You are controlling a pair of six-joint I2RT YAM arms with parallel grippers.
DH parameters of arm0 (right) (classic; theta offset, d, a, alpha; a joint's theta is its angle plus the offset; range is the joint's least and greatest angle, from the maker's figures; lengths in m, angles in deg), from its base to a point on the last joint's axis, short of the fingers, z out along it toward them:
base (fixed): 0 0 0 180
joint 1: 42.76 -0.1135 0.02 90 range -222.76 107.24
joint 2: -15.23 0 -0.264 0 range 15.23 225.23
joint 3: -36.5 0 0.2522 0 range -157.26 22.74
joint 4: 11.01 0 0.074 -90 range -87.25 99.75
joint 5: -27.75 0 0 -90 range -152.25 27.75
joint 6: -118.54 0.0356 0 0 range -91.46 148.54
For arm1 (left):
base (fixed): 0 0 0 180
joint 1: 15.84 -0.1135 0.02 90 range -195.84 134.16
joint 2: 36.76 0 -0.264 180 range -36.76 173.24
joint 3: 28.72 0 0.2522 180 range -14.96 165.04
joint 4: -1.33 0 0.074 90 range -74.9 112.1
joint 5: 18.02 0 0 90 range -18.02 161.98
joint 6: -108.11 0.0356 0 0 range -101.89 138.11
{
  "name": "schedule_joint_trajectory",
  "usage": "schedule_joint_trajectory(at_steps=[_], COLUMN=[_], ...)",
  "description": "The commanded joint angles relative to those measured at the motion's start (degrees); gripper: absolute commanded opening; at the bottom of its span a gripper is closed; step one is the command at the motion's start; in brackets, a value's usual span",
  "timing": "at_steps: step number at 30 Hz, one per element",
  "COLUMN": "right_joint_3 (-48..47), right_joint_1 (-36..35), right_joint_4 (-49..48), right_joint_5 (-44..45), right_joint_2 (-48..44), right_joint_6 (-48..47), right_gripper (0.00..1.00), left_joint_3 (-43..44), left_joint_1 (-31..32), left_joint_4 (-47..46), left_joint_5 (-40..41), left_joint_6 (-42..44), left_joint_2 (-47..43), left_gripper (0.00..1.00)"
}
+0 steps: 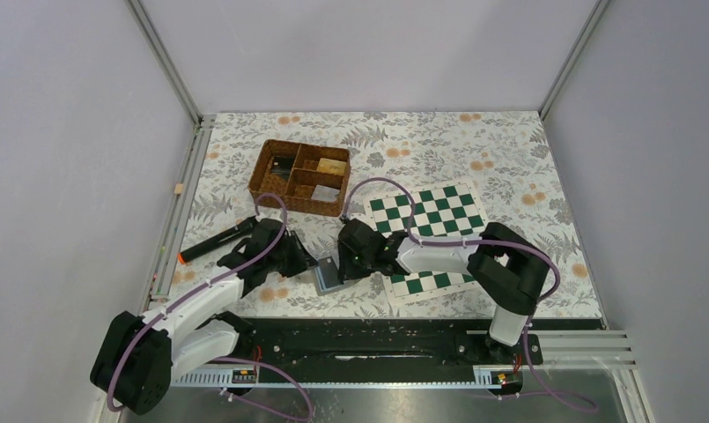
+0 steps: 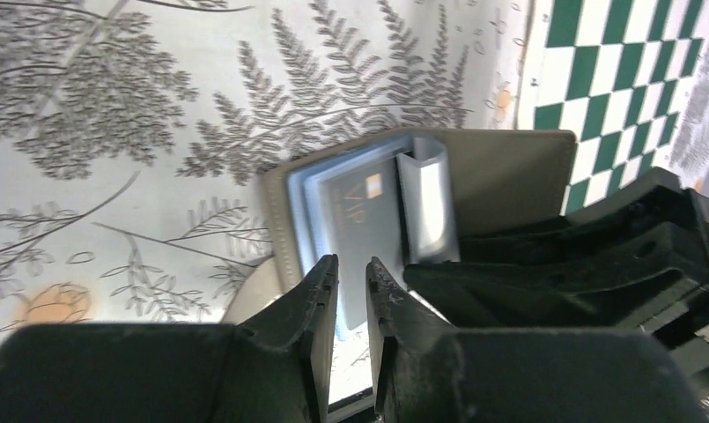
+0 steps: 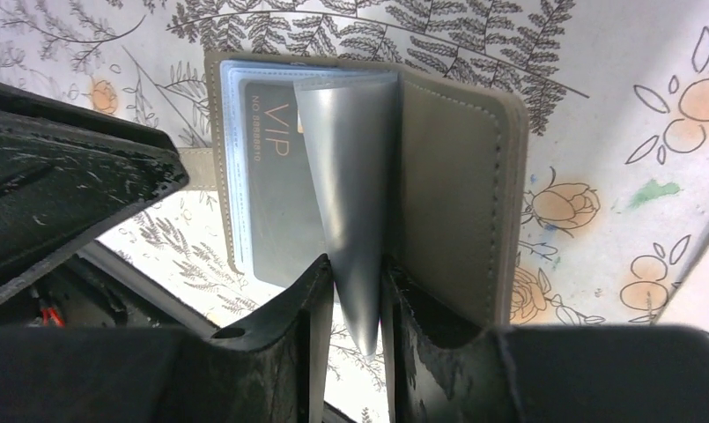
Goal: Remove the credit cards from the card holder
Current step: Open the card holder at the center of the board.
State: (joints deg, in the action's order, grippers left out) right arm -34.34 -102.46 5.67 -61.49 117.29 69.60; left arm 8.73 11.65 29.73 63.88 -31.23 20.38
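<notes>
Right tool [image 3: 357, 266] on card holder [image 3: 456, 176] sleeve [image 3: 350, 159]; left tool [image 2: 352, 266] perhaps on half-hidden card [image 2: 364, 220].

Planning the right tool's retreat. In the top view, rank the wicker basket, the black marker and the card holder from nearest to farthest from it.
1. Card holder: at the right tool, just to its left.
2. Wicker basket: behind it, slightly left.
3. Black marker: farthest, well out to the left.
</notes>
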Motion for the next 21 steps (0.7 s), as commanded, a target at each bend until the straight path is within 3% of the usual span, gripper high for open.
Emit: schedule_joint_trajectory(at_steps=[1, 9, 16, 19, 21], right_joint_3=[1.83, 5.58, 7.46, 7.43, 8.03], right_joint_1=[0.78, 2.57, 3.49, 3.23, 2.76], right_joint_4=[-6.57, -11.44, -8.9, -7.21, -7.46], right_joint_5=[-3.83, -7.52, -6.39, -7.45, -8.03], right_joint_2=[-3.69, -4.97, -10.91, -14.41, -16.1], right_joint_6=[3.34, 5.6, 4.55, 3.49, 3.37], right_gripper=[0.32, 0.35, 0.61, 0.6, 0.52], left_joint_3=[0.97, -2.76, -3.6, -3.77, -3.25], left_joint_1=[1.15, 1.56, 2.26, 2.51, 2.64], left_joint_4=[-6.65, -18.46, -21.46, -22.86, -22.5], left_joint_5=[-3.83, -8.55, -9.36, -10.27, -10.1], left_joint_6=[-0.97, -1.86, -2.32, -2.83, -2.7], left_joint_2=[1.21, 8.11, 12.06, 11.62, 11.59], left_gripper=[0.19, 0.19, 0.18, 0.18, 0.18])
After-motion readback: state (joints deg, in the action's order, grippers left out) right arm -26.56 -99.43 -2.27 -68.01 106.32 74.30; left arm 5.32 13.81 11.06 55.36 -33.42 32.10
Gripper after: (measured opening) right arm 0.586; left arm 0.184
